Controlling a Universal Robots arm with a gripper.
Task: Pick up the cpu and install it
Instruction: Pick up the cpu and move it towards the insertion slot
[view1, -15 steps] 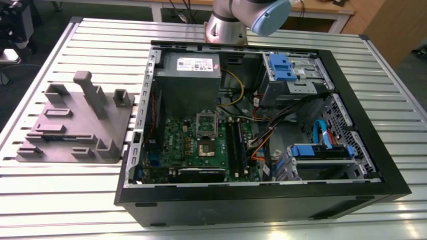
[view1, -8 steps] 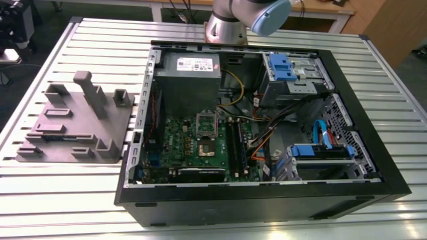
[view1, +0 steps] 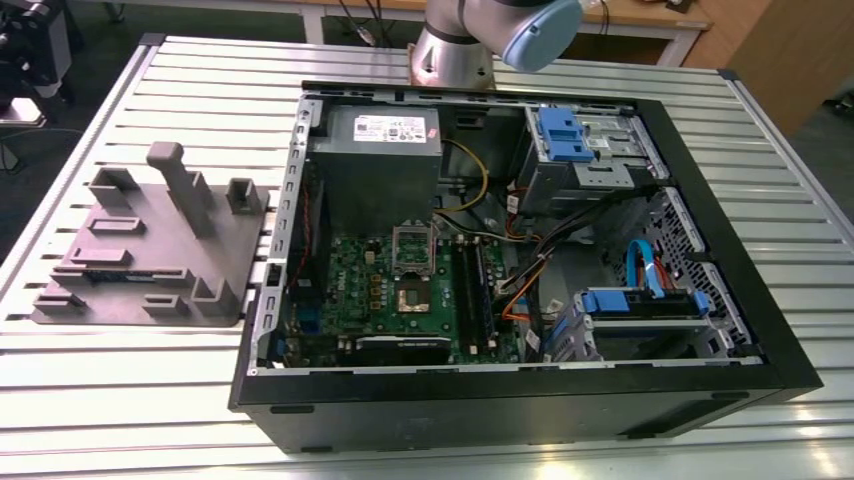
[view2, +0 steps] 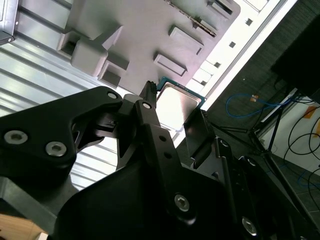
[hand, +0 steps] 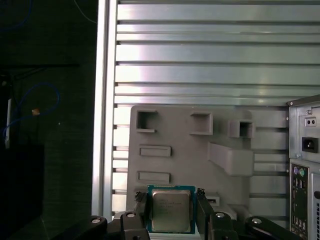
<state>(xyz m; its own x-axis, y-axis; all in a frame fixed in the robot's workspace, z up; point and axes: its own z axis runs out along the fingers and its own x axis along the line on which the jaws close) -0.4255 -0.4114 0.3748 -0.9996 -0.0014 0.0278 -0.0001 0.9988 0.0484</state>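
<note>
Where the hand (hand: 171, 196) pinches, the cpu (hand: 171, 212) sits.

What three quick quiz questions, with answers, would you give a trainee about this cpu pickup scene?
1. True or false: the cpu is lying in the grey tray.
2. In the first wrist view, what flanks the cpu on two sides? A) the fingers of the hand; B) tray blocks; C) cables.
3. Fill in: in the exterior view, the computer case has its upper panel ___, so the motherboard shows.

Key:
1. False. The hand holds it above the tray.
2. A.
3. Off.
</note>
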